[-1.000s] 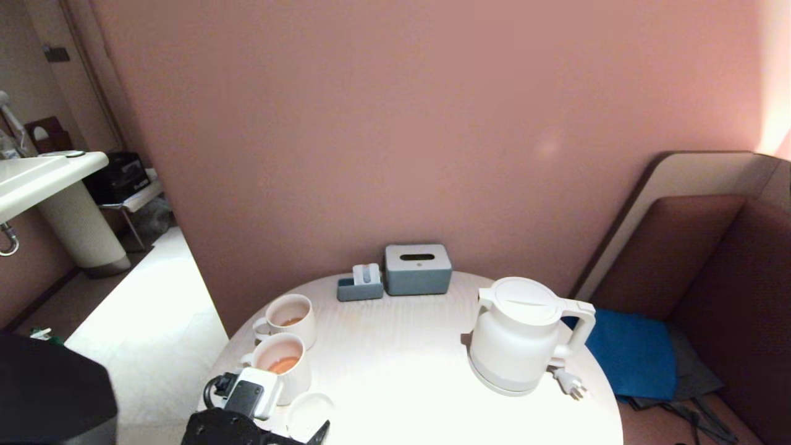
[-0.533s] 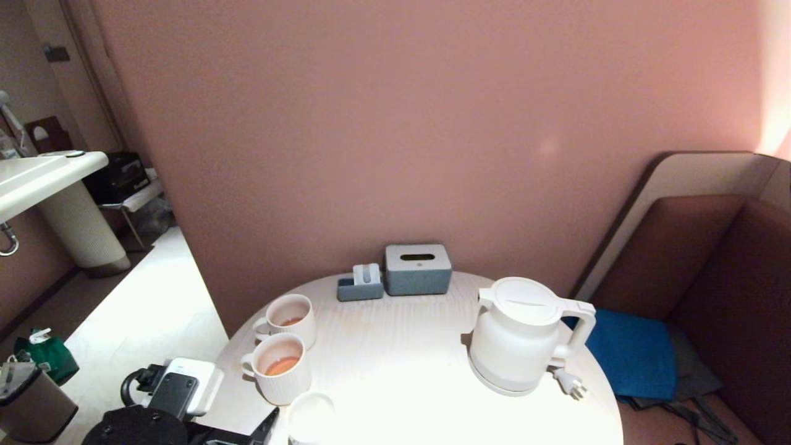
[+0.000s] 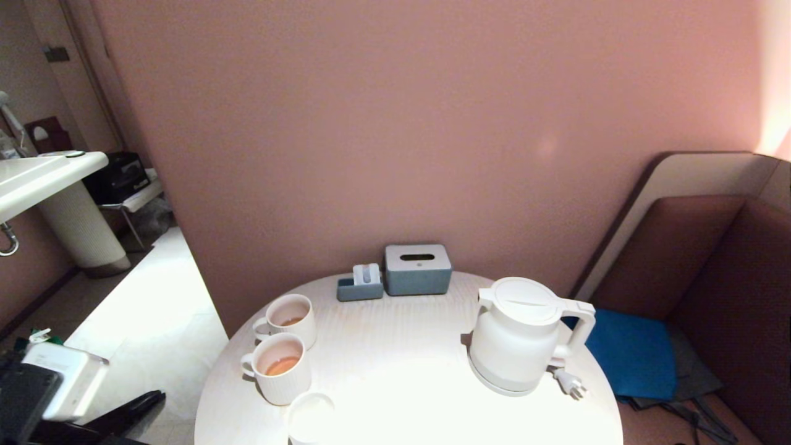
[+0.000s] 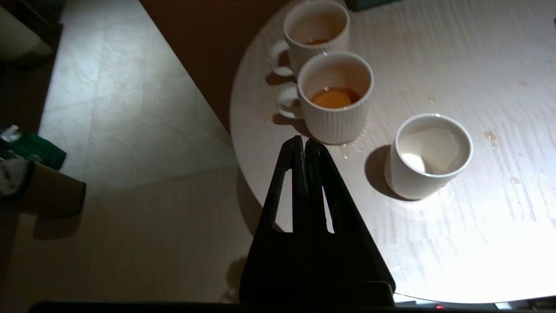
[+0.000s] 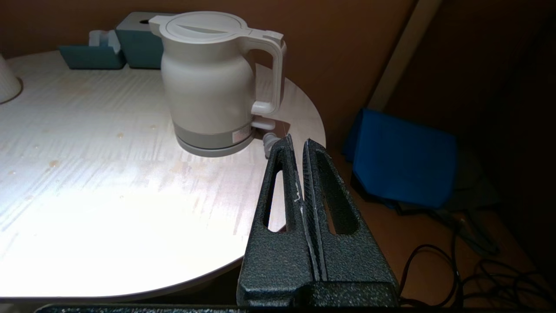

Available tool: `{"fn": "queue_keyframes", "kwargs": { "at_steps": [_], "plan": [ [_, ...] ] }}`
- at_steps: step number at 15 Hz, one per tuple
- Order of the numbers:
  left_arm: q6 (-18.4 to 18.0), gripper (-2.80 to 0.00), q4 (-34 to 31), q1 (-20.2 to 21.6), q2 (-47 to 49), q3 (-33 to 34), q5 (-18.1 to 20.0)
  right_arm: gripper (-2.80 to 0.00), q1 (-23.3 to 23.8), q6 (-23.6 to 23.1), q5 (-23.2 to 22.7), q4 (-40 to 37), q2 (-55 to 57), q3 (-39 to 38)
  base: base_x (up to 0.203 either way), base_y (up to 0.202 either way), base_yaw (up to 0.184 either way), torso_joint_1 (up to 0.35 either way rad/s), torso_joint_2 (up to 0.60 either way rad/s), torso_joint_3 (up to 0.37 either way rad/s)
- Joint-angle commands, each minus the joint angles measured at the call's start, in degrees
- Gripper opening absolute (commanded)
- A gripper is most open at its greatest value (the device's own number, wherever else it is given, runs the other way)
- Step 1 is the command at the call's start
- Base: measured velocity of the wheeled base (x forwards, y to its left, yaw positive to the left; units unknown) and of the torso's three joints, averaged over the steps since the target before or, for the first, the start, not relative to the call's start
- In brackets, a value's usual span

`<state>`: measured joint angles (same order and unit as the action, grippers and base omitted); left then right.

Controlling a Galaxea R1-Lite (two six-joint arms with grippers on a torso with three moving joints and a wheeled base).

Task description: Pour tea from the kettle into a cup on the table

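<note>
Head view: pale table against pink wall.

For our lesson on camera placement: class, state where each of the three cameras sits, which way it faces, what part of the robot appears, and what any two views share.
Head view: high on the robot, facing forward and down at the round table; the left arm shows at the lower left.
Left wrist view: behind the shut left gripper, facing the cup and two ribbed mugs.
Right wrist view: behind the shut right gripper, facing the kettle.
Shared: head and right wrist views both show the kettle and the blue-grey tissue box.
</note>
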<state>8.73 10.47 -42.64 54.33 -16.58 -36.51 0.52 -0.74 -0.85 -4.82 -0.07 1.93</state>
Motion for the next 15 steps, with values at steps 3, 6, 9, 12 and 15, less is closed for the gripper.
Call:
{"fn": "queue_keyframes", "kwargs": {
  "at_steps": [3,6,9,12,15],
  "plan": [
    [-0.55,-2.8,-24.01,5.49,-18.5,-9.67,-4.44,-2.8,0.0,-0.05,-0.03,-0.02,0.07,0.01,0.0,0.0,0.0,0.0,0.0,0.0],
    [-4.49,-2.8,-24.93,14.6,-23.45,-10.53,-5.56,-2.8,0.0,-0.05,-0.03,-0.02,0.07,0.01,0.0,0.0,0.0,0.0,0.0,0.0],
    [-8.46,-2.8,-24.9,25.49,-27.09,-11.29,-5.51,-2.8,0.0,-0.05,-0.03,-0.02,0.07,0.01,0.0,0.0,0.0,0.0,0.0,0.0],
    [-10.89,-2.8,-24.88,34.94,-33.6,-7.68,-4.65,-2.8,0.0,-0.05,-0.03,-0.02,0.07,0.01,0.0,0.0,0.0,0.0,0.0,0.0],
    [-14.93,-2.8,-24.87,42.88,-39.51,-5.83,1.49,-2.8,0.0,-0.05,-0.03,-0.02,0.07,0.01,0.0,0.0,0.0,0.0,0.0,0.0]
  ]
}}
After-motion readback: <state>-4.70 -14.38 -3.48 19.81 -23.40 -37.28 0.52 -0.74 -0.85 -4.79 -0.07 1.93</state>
